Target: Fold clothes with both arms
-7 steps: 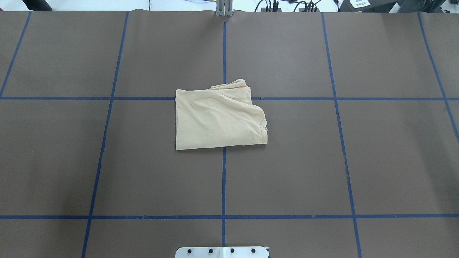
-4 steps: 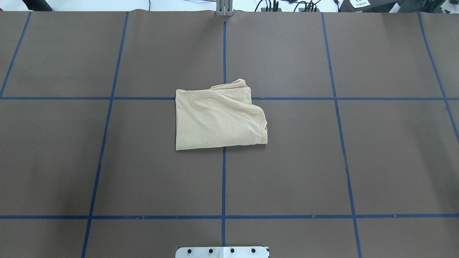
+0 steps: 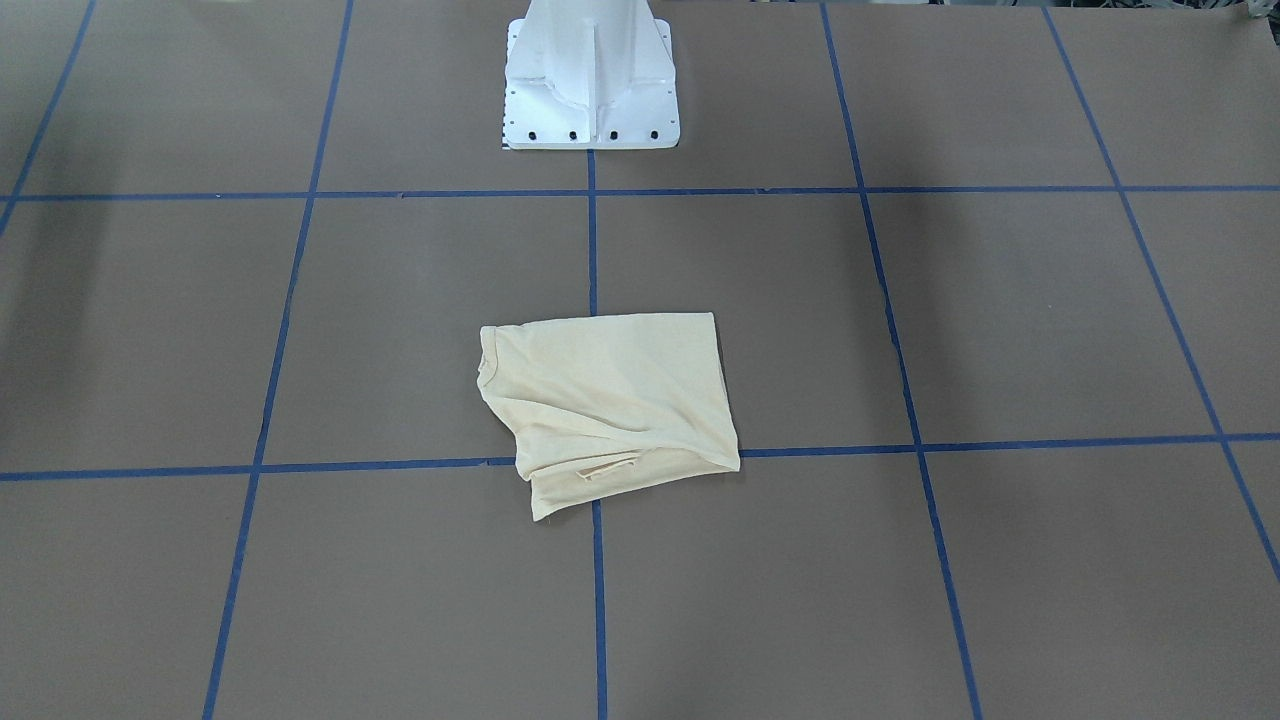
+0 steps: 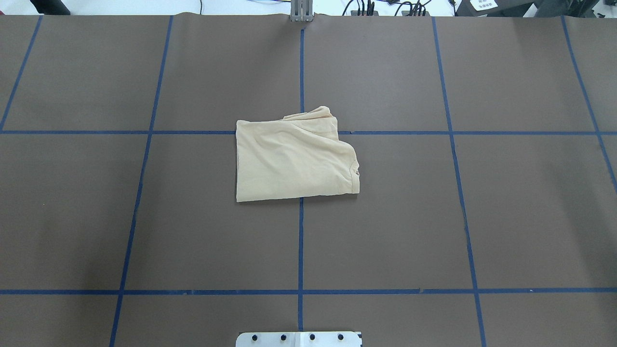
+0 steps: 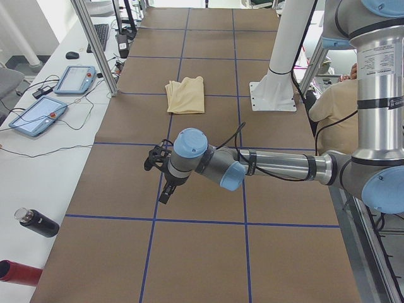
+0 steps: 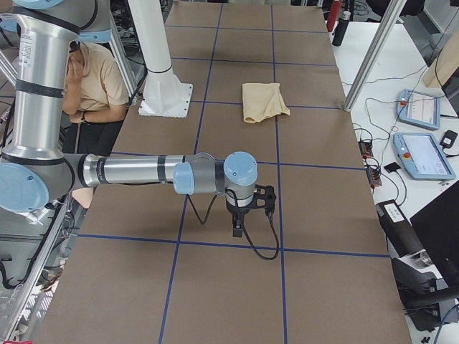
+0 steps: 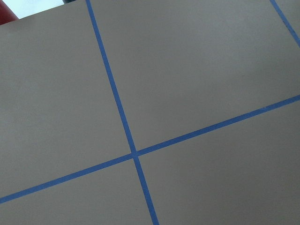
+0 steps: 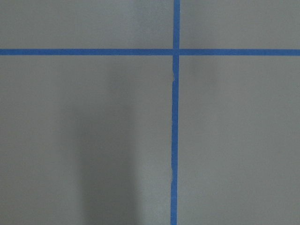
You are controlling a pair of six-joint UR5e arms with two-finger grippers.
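Front-facing view: pale cream-yellow thin jersey shirt point(image 3: 610, 400) lies folded into a rough rectangle near the middle of the brown paper-covered table point(image 3: 1000, 300). It sits over a crossing of the blue tape grid lines point(image 3: 900, 450), w/ the neckline edge on the view's left. The white flared pedestal base point(image 3: 590, 90) is at the top, well apart from the shirt.

Overhead: shirt point(image 4: 294, 161) lies flat. Straight edge is toward the robot's left, collar edge toward its right, and a bunched layer pokes out at the far side.

Left-end view: the near silver-grey tubular left arm point(image 5: 278, 165) w/ light blue caps stretches low over the table. Its black left gripper point(image 5: 164, 192) hangs above the paper by a tape line, well apart from the shirt point(image 5: 185, 96). Can't tell if the fingers are spread or together. A seated person point(image 5: 328, 104) is behind the base.

Right-end view: the right arm point(image 6: 136, 170), same build, reaches out low. Its black right gripper point(image 6: 237, 231) points down over the table, well apart from the shirt point(image 6: 263, 102). Finger state can't be told here either.

L wrist cam: brown paper, a tape crossing point(image 7: 135, 154), and a red object and white surface at the top left.

R wrist cam: likewise paper and a tape crossing point(image 8: 176, 51).
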